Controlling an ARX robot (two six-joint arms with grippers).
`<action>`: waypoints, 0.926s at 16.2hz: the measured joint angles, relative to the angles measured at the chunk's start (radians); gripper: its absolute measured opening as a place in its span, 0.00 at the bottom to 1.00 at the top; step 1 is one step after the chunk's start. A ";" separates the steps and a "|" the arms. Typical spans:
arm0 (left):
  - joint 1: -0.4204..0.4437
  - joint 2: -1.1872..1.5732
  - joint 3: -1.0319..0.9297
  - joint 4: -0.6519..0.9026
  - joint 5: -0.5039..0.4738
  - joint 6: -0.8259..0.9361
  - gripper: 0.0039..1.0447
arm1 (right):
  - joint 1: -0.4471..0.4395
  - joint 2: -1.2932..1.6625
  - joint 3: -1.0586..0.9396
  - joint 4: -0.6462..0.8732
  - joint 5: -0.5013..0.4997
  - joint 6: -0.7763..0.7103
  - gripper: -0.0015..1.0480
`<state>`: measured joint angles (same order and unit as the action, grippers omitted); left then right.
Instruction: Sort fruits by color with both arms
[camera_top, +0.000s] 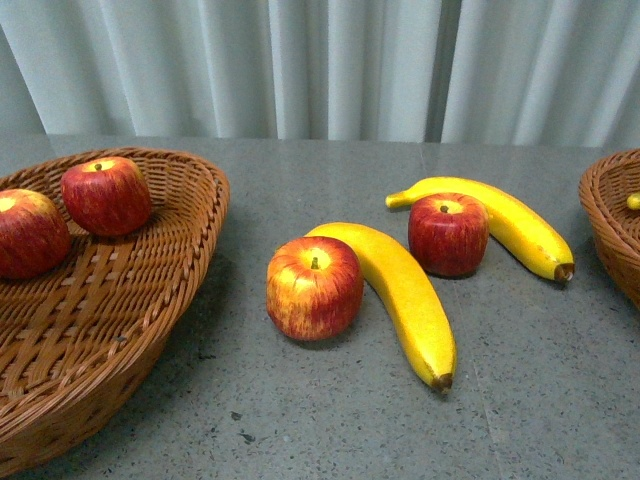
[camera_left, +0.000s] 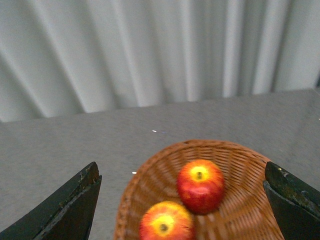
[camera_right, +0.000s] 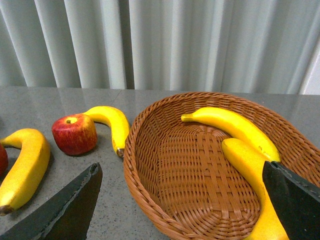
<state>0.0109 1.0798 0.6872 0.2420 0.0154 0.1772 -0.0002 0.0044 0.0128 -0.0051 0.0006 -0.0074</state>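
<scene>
On the table, a red apple (camera_top: 314, 287) lies against a banana (camera_top: 405, 295). A second apple (camera_top: 447, 233) lies against another banana (camera_top: 505, 222). Two apples (camera_top: 105, 195) (camera_top: 28, 232) sit in the left wicker basket (camera_top: 150, 330). No arm shows in the front view. My left gripper (camera_left: 185, 200) is open above that basket, over its two apples (camera_left: 200, 185) (camera_left: 165, 225). My right gripper (camera_right: 182, 205) is open above the right basket (camera_right: 150, 200), which holds two bananas (camera_right: 235, 125) (camera_right: 257, 185). Outside it lie an apple (camera_right: 75, 134) and two bananas (camera_right: 112, 122) (camera_right: 25, 165).
The grey table (camera_top: 330, 420) runs back to a pale curtain (camera_top: 320, 60). The right basket's rim (camera_top: 612, 225) shows at the front view's right edge, with a bit of yellow inside it.
</scene>
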 joint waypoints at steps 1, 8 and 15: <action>-0.049 0.082 0.060 -0.045 0.039 0.023 0.94 | 0.000 0.000 0.000 0.000 0.000 0.000 0.94; -0.326 0.404 0.238 -0.123 0.116 0.078 0.94 | 0.000 0.000 0.000 0.000 0.000 0.000 0.94; -0.445 0.541 0.244 -0.112 0.173 0.099 0.94 | 0.000 0.000 0.000 0.000 0.000 0.000 0.94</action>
<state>-0.4339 1.6207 0.9310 0.1303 0.1886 0.2764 -0.0002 0.0040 0.0132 -0.0048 0.0002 -0.0074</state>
